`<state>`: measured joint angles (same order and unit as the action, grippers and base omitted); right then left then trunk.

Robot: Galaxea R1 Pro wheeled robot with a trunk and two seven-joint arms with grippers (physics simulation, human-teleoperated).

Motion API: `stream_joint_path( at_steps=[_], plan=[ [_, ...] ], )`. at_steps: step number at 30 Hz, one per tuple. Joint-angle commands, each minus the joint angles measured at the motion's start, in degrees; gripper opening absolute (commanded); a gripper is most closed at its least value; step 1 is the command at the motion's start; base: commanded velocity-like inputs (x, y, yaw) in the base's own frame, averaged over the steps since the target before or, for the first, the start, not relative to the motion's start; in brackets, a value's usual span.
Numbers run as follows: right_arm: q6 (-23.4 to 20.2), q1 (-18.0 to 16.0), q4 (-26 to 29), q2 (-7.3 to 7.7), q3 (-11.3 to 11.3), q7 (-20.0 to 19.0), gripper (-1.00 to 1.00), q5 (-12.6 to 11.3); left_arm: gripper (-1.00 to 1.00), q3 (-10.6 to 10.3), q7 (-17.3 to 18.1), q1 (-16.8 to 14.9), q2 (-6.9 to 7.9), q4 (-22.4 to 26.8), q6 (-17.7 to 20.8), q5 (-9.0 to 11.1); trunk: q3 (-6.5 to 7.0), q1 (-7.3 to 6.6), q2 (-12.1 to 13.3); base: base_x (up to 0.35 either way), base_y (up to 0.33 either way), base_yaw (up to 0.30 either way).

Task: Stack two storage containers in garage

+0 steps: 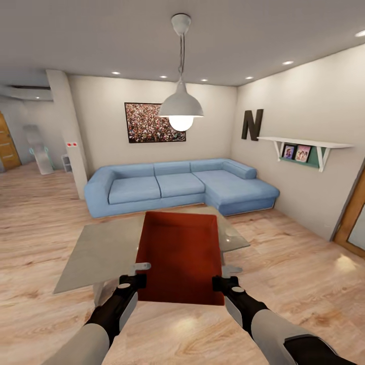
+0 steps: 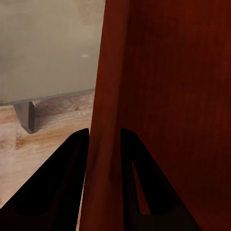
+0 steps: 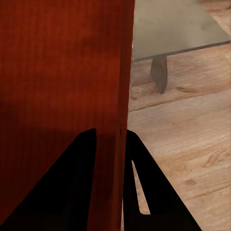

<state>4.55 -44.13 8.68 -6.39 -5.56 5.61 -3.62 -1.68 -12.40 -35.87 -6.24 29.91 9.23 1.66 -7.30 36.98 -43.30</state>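
Note:
I am in the living room, over its light wood-plank floor (image 1: 304,289). One orange-red storage container (image 1: 180,256) hangs in front of me, lifted between both arms, its open inside facing me. My left gripper (image 1: 136,279) is shut on its left wall near the closest corner. In the left wrist view the two dark fingers (image 2: 72,183) clamp that thin wall (image 2: 103,96). My right gripper (image 1: 219,282) is shut on the right wall, seen as fingers (image 3: 79,183) pinching the container's edge (image 3: 113,72). The garage is out of view.
A low glass-topped table (image 1: 96,248) stands just behind the container, with a blue corner sofa (image 1: 177,185) beyond it. A pendant lamp (image 1: 181,109) hangs ahead. A wall shelf (image 1: 304,144) and a wooden door frame (image 1: 352,213) are on the right; a pillar (image 1: 68,132) is at left.

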Motion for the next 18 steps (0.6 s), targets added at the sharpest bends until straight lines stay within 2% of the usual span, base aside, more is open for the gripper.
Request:
stream_joint_path(
  at_steps=[1, 18],
  plan=[
    [2.4, -0.1, 0.1, -0.03, 0.7, 3.9, -1.00, 0.1, -1.00, 0.1, -2.3, 0.0, -0.09, -0.1, 0.4, -0.1, -0.09, 0.01, -0.1, 0.000, 0.000, 0.272],
    [2.4, -0.1, 0.1, -0.03, 0.7, 3.9, -1.00, 0.1, -1.00, 0.0, -2.3, 0.0, -0.09, 0.1, 0.4, -0.1, -0.09, 0.01, -0.1, 0.000, 0.000, 0.272]
  ],
)
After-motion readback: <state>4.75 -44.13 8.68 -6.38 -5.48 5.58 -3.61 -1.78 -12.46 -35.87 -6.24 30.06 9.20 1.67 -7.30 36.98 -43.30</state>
